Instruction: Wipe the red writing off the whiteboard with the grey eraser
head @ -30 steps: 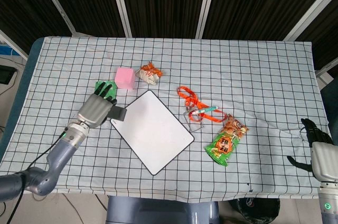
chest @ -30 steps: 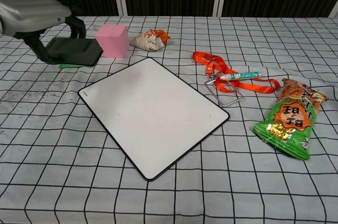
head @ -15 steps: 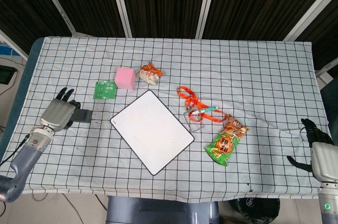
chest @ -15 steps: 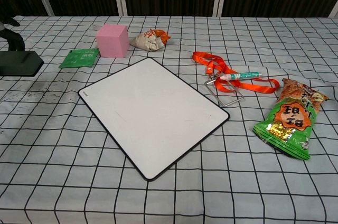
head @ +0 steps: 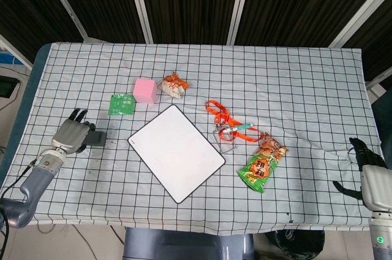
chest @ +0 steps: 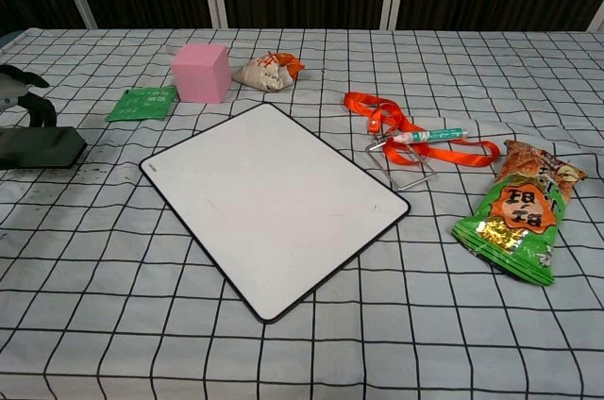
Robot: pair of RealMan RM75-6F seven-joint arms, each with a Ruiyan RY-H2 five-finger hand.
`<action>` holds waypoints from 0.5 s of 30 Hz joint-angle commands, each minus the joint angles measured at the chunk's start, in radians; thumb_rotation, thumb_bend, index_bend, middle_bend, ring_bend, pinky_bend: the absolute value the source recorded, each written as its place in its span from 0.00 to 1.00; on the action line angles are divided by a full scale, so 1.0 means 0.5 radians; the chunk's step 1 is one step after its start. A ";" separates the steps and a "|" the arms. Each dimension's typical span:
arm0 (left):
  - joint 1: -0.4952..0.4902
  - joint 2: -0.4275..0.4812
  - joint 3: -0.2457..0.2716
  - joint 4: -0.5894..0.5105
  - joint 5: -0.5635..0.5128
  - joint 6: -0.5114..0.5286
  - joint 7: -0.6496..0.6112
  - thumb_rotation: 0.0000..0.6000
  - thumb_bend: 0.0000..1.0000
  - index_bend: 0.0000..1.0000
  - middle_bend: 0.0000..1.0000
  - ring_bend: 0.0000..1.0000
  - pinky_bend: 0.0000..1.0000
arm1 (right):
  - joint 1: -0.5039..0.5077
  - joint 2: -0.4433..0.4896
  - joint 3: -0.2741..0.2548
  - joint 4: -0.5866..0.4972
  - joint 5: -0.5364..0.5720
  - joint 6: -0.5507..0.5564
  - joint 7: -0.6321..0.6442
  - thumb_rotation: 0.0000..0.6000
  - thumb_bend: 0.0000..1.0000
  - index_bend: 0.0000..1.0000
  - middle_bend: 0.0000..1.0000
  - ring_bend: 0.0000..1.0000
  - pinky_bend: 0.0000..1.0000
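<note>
1. Leftmost, the left hand [head: 72,135] lies at the table's left edge, fingers letting go of the grey eraser [head: 94,138], which rests on the checked tablecloth [head: 294,82], well apart from the whiteboard
2. Next, a green packet [head: 121,103] lies flat beside a pink cube [head: 144,90], with a crumpled orange-and-white snack bag [head: 173,84] just right of the cube
3. The whiteboard [head: 176,151] lies tilted at centre, its surface showing white, no red marks discernible
4. An orange lanyard [head: 227,120] with a pen [head: 237,127] sits right of it
5. A green-and-orange snack bag [head: 263,163] lies nearer the front edge
6. Far right, the right hand [head: 365,160] holds nothing, fingers spread, off the table's corner
</note>
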 commanded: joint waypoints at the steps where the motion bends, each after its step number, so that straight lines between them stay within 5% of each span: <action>1: -0.002 -0.020 -0.009 0.004 0.009 -0.010 0.022 1.00 0.22 0.33 0.33 0.00 0.00 | -0.001 0.000 0.000 0.000 0.000 0.001 0.001 1.00 0.19 0.05 0.12 0.20 0.21; 8: 0.011 0.014 -0.021 -0.077 -0.018 -0.024 0.122 1.00 0.11 0.12 0.15 0.00 0.00 | -0.001 0.004 0.002 0.001 0.007 -0.003 0.007 1.00 0.19 0.05 0.12 0.20 0.21; 15: 0.110 0.277 -0.078 -0.548 -0.048 0.269 0.314 1.00 0.11 0.07 0.11 0.00 0.00 | 0.000 0.005 0.003 0.002 0.007 -0.004 0.009 1.00 0.19 0.05 0.12 0.20 0.21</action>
